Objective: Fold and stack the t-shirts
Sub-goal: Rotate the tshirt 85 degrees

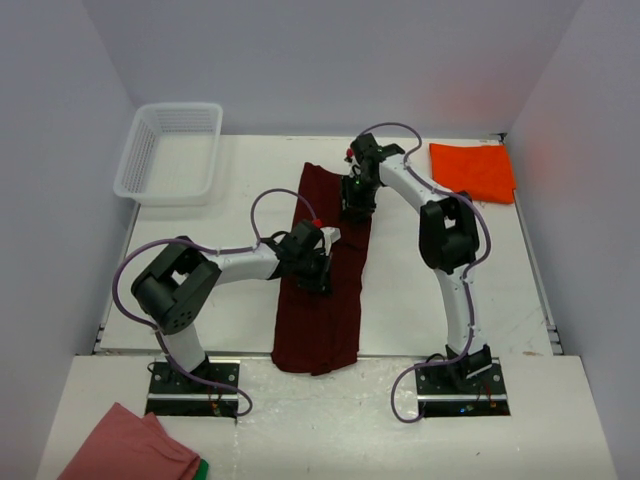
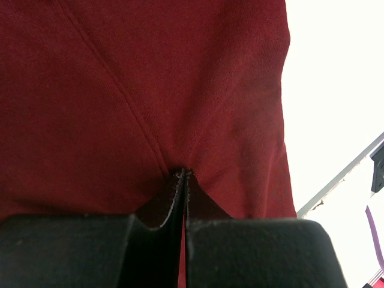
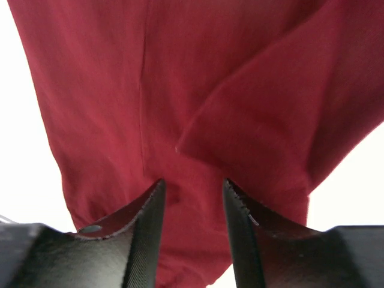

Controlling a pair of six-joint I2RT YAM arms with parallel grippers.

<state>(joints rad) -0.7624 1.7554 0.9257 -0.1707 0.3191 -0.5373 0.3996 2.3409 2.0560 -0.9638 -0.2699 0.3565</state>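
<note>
The dark maroon-red t-shirt (image 1: 320, 330) lies as a long narrow strip down the middle of the table, its near end hanging over the front edge. My left gripper (image 1: 318, 272) sits on its middle; in the left wrist view the jaws (image 2: 183, 173) are shut on a pinch of the maroon fabric (image 2: 150, 72), with creases running into the tips. My right gripper (image 1: 355, 207) is over the strip's far part, open (image 3: 192, 183), its fingers on the maroon cloth (image 3: 120, 90) beside a folded-over flap. The bright orange-red t-shirt (image 1: 472, 168) lies folded at the back right.
A white mesh basket (image 1: 170, 150) stands at the back left. A salmon-pink cloth with a green edge (image 1: 125, 450) lies on the near ledge at the bottom left. The white table (image 1: 220, 310) ends at a front edge by the arm bases.
</note>
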